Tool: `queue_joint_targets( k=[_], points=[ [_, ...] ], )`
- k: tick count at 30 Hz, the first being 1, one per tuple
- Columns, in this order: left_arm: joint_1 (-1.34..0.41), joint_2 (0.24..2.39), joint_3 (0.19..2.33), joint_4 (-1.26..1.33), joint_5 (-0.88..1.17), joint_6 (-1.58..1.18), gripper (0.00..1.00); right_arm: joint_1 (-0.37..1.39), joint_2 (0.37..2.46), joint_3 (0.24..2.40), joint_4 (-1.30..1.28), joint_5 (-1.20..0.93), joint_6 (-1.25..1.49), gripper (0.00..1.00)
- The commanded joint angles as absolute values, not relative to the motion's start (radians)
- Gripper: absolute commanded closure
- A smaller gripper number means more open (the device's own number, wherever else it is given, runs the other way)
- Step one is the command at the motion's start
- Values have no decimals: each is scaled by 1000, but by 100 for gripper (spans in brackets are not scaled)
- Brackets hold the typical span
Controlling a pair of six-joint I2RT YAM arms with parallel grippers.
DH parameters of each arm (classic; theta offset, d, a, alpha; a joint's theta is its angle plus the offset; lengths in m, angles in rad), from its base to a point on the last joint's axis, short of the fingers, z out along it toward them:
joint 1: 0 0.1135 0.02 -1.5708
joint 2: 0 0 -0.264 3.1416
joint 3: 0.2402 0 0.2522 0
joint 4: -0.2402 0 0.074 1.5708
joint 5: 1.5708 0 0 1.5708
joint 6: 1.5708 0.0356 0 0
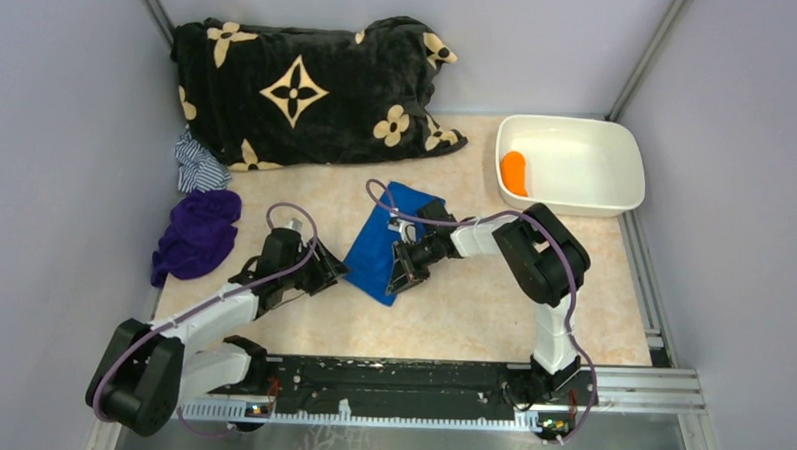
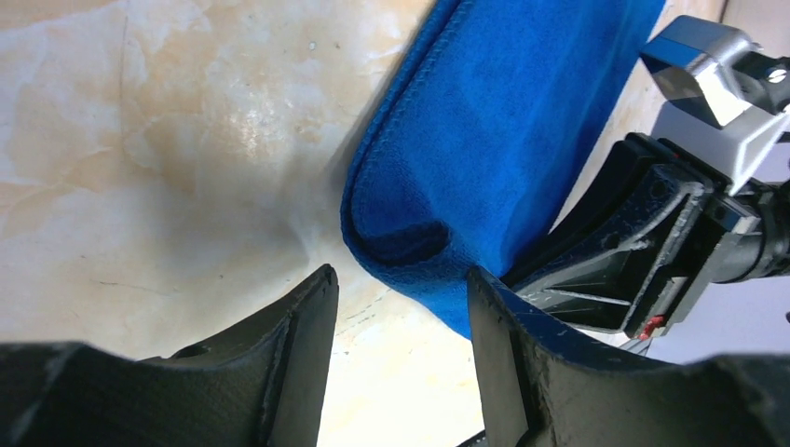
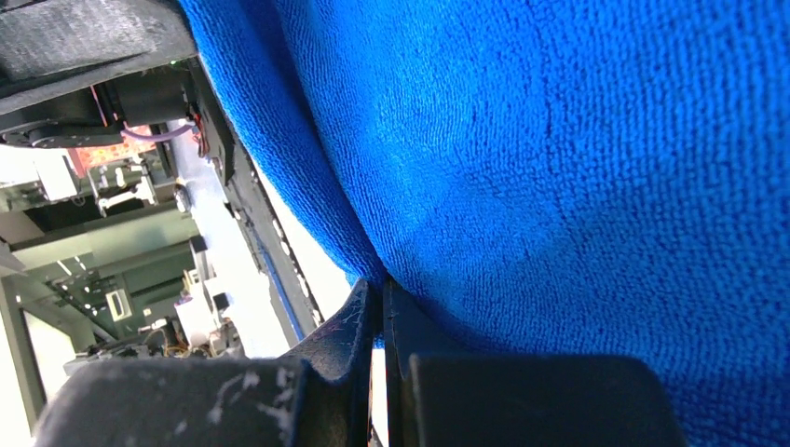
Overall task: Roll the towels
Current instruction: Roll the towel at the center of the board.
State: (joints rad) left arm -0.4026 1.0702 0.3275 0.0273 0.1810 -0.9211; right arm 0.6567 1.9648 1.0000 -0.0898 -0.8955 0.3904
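Note:
A blue towel (image 1: 379, 246) lies folded in a long strip on the table's middle, its near end curled over. My right gripper (image 1: 401, 277) is shut on that near end; in the right wrist view the blue towel (image 3: 559, 168) fills the frame and its edge is pinched between the closed fingers (image 3: 359, 321). My left gripper (image 1: 335, 271) is open and empty, just left of the towel's near end. In the left wrist view the curled end of the blue towel (image 2: 419, 247) sits just ahead of the spread fingers (image 2: 307, 317), with the right gripper's body (image 2: 652, 251) beside it.
A purple towel (image 1: 196, 234) is bunched at the left. A striped cloth (image 1: 198, 164) and a black flowered blanket (image 1: 309, 87) lie at the back left. A white tub (image 1: 577, 169) with an orange object (image 1: 514, 172) stands at the back right.

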Motion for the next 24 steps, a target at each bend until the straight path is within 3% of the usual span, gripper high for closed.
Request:
queue_joint_targets(
  k=[1, 12, 16, 20, 24],
  points=[
    [-394, 1108, 335, 47, 168, -935, 41, 650, 1975, 1044, -122, -861, 346, 100],
    [-392, 1216, 408, -178, 70, -914, 55, 659, 1905, 1069, -235, -757, 269, 99],
    [-392, 1252, 424, -196, 63, -893, 59, 678, 1831, 1082, -315, -657, 209, 90],
    [-392, 1304, 448, -210, 79, -875, 61, 722, 1743, 1109, -401, -509, 144, 74],
    [-392, 1341, 458, -208, 96, -871, 61, 806, 1678, 1148, -458, -316, 93, 69]
  ],
)
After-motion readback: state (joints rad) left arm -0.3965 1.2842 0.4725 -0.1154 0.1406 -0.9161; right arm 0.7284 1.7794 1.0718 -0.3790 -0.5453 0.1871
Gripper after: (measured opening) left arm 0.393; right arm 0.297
